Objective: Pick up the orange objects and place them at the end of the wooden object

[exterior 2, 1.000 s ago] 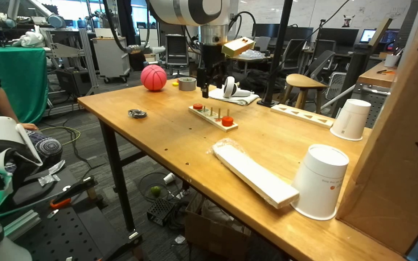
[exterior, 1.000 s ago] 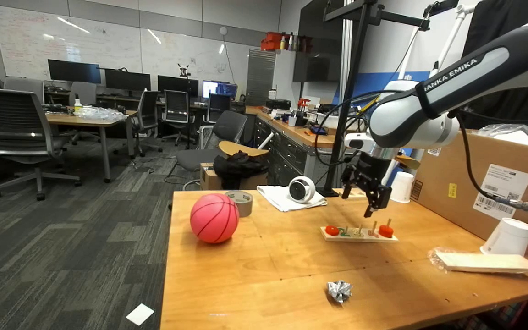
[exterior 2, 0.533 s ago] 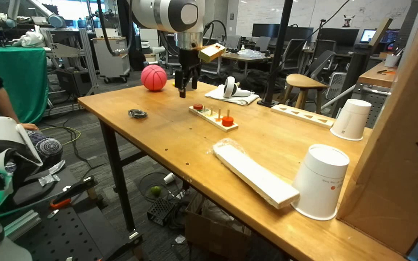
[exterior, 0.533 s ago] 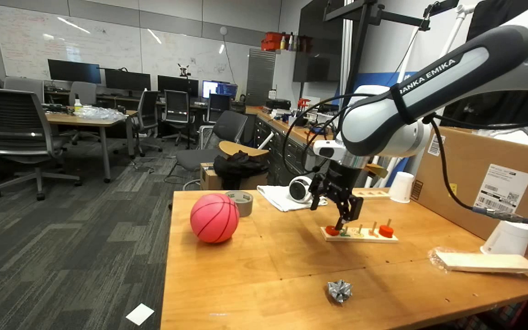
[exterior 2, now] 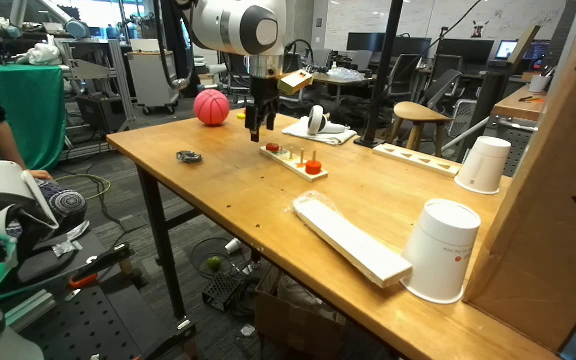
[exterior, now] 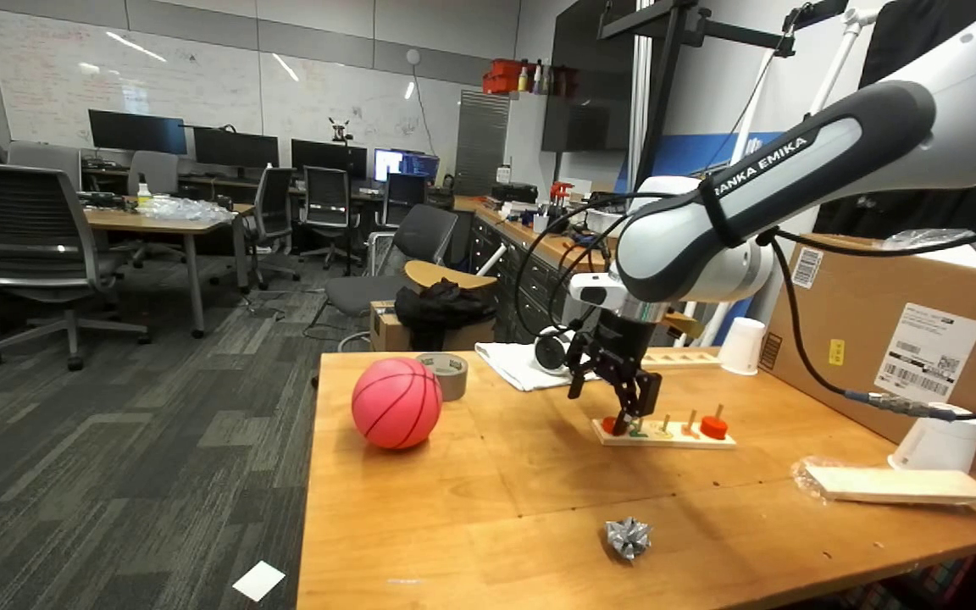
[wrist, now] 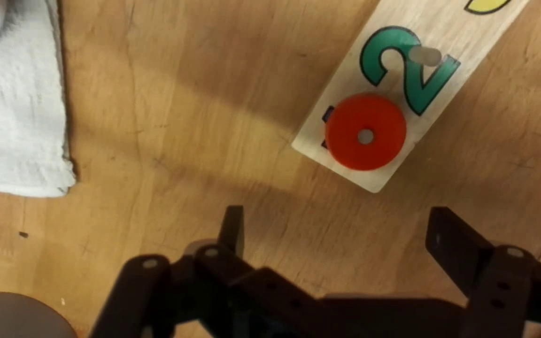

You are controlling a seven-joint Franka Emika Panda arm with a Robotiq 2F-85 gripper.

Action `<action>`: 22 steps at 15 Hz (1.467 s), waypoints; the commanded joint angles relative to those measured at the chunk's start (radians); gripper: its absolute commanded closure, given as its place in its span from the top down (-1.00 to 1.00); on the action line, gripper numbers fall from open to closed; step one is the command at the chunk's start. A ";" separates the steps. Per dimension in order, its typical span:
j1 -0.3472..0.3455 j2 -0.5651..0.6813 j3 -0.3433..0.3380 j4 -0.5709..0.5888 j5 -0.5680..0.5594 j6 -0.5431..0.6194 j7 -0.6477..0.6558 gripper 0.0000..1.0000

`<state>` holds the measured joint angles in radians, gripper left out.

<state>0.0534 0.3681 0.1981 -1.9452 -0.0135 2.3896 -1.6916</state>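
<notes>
2 upturned cups (exterior 2: 443,255) beside a carton (exterior 2: 543,225)

Whiteboard (exterior: 217,89) across back wall (exterior: 318,24), patterned grey carpet (exterior: 174,474), office chairs (exterior: 35,224)

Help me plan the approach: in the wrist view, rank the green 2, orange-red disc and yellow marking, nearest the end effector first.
1. Orange-red disc: on the near end of the board.
2. Green 2: just beyond the disc.
3. Yellow marking: farther along, cut off at top.
</notes>
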 commanded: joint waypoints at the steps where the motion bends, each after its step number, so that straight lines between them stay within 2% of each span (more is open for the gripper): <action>1: 0.004 0.035 -0.021 0.060 -0.038 -0.046 0.016 1.00; 12: -0.004 0.038 -0.047 0.055 -0.049 -0.058 0.028 1.00; 13: -0.005 0.038 -0.048 0.054 -0.049 -0.056 0.029 0.85; 14: -0.005 0.037 -0.049 0.053 -0.049 -0.057 0.029 0.45; 16: -0.005 0.037 -0.050 0.051 -0.050 -0.058 0.030 0.36; 17: -0.006 0.036 -0.050 0.050 -0.050 -0.060 0.030 0.24; 19: -0.005 0.036 -0.050 0.049 -0.052 -0.062 0.031 -0.12; 22: -0.005 0.035 -0.050 0.050 -0.057 -0.067 0.032 -0.56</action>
<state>0.0494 0.4019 0.1481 -1.9159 -0.0473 2.3428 -1.6752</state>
